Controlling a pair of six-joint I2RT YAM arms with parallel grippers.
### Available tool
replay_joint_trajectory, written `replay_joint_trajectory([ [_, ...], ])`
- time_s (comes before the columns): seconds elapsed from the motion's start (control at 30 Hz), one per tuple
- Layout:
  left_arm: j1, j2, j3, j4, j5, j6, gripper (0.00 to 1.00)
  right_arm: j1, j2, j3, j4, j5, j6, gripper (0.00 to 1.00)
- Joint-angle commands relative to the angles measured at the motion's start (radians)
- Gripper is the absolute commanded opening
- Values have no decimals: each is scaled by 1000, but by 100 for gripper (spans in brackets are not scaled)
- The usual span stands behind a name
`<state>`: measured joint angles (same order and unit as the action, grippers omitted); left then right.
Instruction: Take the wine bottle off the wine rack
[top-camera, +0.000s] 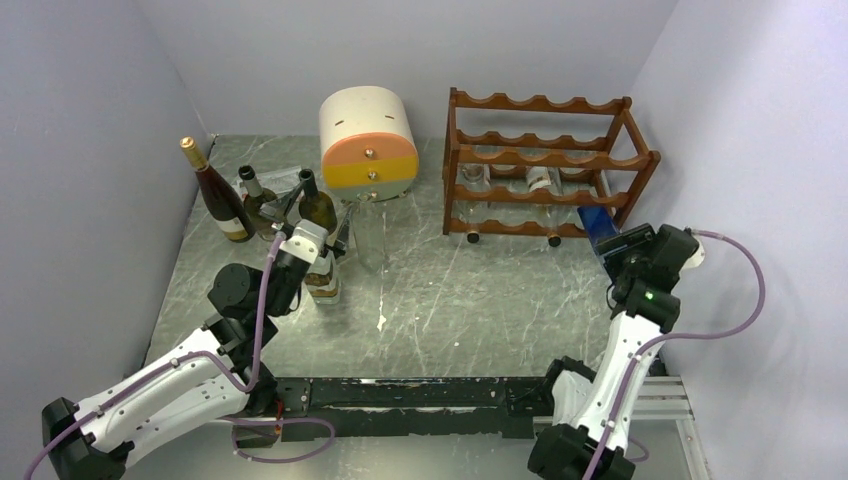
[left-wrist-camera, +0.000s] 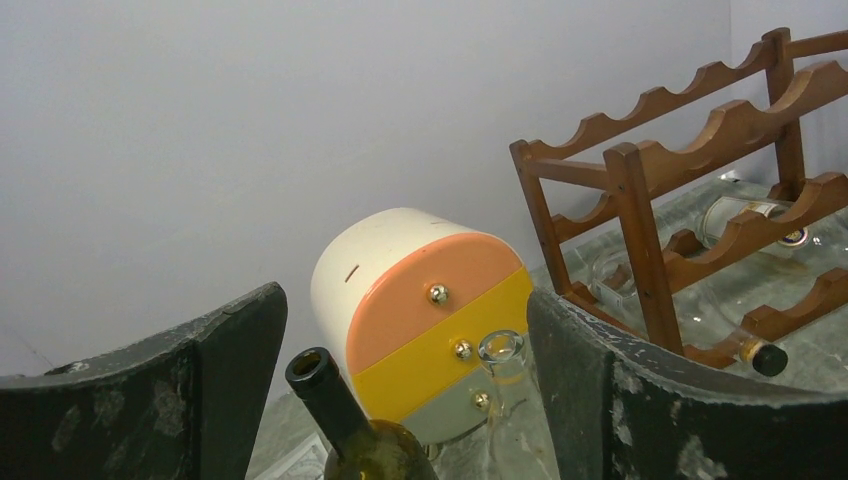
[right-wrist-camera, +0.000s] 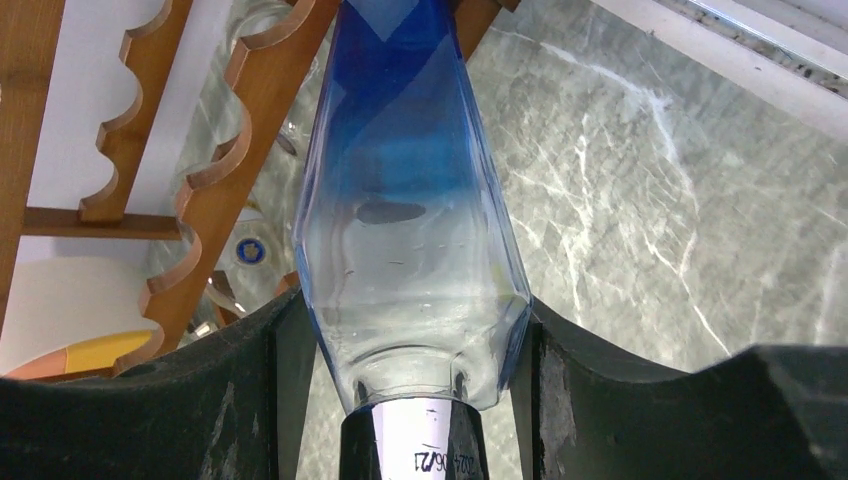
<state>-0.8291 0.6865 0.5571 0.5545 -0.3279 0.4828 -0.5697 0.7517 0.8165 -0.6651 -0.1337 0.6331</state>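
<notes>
On my far left a brown bottle (top-camera: 212, 192) with a gold cap stands by the wall, and a dark bottle (top-camera: 256, 196) is just beside it, both upright on the marbled desk (top-camera: 450, 310). Next comes my left pincer (left-wrist-camera: 405, 295), its two pads spread wide. The open neck of a green bottle (left-wrist-camera: 330, 395) stands up between them, nearer the left pad, and I see no contact with either one, so this pincer holds nothing. Just past it is the mouth of a clear glass bottle (left-wrist-camera: 501, 350). Behind that sits the cream-and-orange drawer unit (top-camera: 368, 140), between this arm and the wine rack (top-camera: 545, 160). The rack stands at the back right of the desk, with clear bottles (top-camera: 540, 181) lying on its lower tiers. At the rack's bottom right corner lies the wine bottle (right-wrist-camera: 410, 150), blue fading to clear glass, its neck pointing out toward my right arm. My right pincer (right-wrist-camera: 412, 315) is clamped on its shoulder, a pad pressed to each side and the black neck running back between them. I cannot tell whether the bottle's far end rests on the rails
</notes>
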Motion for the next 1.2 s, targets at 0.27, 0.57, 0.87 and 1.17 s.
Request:
replay_joint_trajectory([
  [0.27, -6, -23, -4, 33, -18, 21, 93, 133, -16, 195, -236, 235, -44, 0],
  [0.57, -7, -35, -2, 30, -14, 18, 93, 142, -117, -146, 11, 124, 10, 0],
  [0.87, -8, -31, 2, 23, -1, 12, 93, 150, -103, -210, -133, 185, 147, 0],
  [1.17, -11, -46, 2, 24, 4, 13, 93, 156, 18, -148, -325, 185, 128, 2],
])
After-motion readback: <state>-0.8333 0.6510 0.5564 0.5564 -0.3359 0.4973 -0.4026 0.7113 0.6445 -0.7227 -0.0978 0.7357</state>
